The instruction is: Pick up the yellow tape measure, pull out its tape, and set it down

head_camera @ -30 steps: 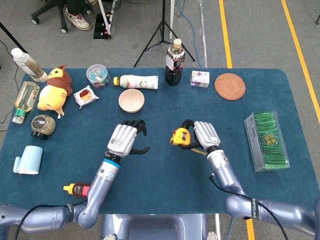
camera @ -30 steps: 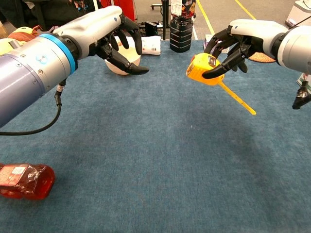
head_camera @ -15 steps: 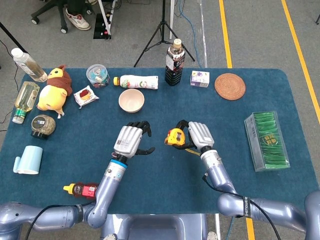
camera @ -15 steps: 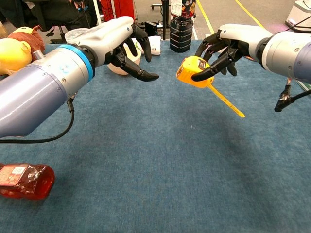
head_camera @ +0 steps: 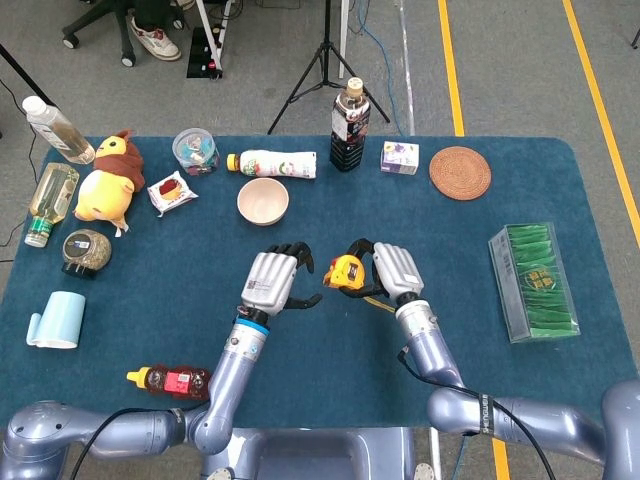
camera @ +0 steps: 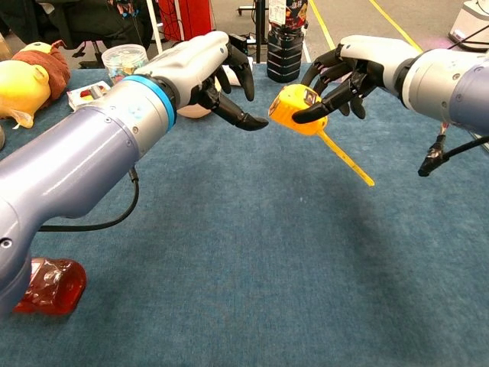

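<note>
My right hand grips the yellow tape measure above the blue table. A short length of yellow tape sticks out of the case, slanting down to the right. The left hand hovers just left of the case with fingers apart and holds nothing; its thumb tip nearly reaches the case.
A cream bowl, a lying white bottle and a dark bottle stand behind the hands. A green box lies at the right, a red sauce bottle at the near left, a plush duck far left.
Both hands have moved toward each other. The right hand carried the tape measure leftward, and the left hand closed the gap until its thumb is beside the case.
</note>
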Motion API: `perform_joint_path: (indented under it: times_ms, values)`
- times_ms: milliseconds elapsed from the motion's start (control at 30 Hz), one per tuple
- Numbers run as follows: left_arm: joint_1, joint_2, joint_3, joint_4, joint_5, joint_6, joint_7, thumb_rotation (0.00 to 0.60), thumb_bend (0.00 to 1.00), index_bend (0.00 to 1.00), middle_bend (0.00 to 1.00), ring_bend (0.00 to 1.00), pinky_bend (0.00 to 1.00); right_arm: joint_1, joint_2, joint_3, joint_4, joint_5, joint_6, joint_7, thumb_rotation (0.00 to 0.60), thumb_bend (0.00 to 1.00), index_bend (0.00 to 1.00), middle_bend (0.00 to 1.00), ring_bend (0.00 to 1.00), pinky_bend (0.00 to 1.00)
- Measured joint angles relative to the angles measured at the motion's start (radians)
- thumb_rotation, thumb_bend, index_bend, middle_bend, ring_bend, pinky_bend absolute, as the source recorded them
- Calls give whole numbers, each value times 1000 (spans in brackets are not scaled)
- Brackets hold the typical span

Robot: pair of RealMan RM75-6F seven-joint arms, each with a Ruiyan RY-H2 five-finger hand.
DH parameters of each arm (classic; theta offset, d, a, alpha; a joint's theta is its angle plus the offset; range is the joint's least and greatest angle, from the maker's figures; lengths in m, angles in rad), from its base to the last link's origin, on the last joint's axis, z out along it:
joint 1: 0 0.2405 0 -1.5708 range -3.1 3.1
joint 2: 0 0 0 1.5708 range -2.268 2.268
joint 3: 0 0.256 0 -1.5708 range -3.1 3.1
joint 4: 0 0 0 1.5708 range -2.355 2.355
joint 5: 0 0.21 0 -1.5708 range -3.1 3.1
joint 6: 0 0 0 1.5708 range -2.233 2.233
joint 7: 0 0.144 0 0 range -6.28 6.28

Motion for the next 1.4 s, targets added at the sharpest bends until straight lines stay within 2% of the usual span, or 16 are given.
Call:
perform_joint_path:
  times_ms: [500, 800, 967, 1400]
  values:
    - [-30, -34, -18, 26, -3, 21, 2, 504, 144, 476, 318, 314, 332, -1, -8, 1, -23, -8, 5, 0, 525, 316, 673, 646, 722, 736]
    - [-39, -42, -20, 23, -6, 29, 3, 496, 191, 476, 319, 316, 332, -1, -6, -5, -41, -18, 7, -7, 527, 317, 673, 646, 724, 738]
    - [-43, -42, -20, 20, -6, 33, 4, 505, 251, 476, 320, 317, 332, -2, -3, -8, -45, -17, 6, -12, 524, 316, 673, 646, 726, 740]
    - [-43, -26, -13, 2, -19, 32, 6, 502, 293, 476, 320, 317, 332, -5, 8, -5, -39, -6, 4, -12, 525, 315, 673, 646, 728, 743]
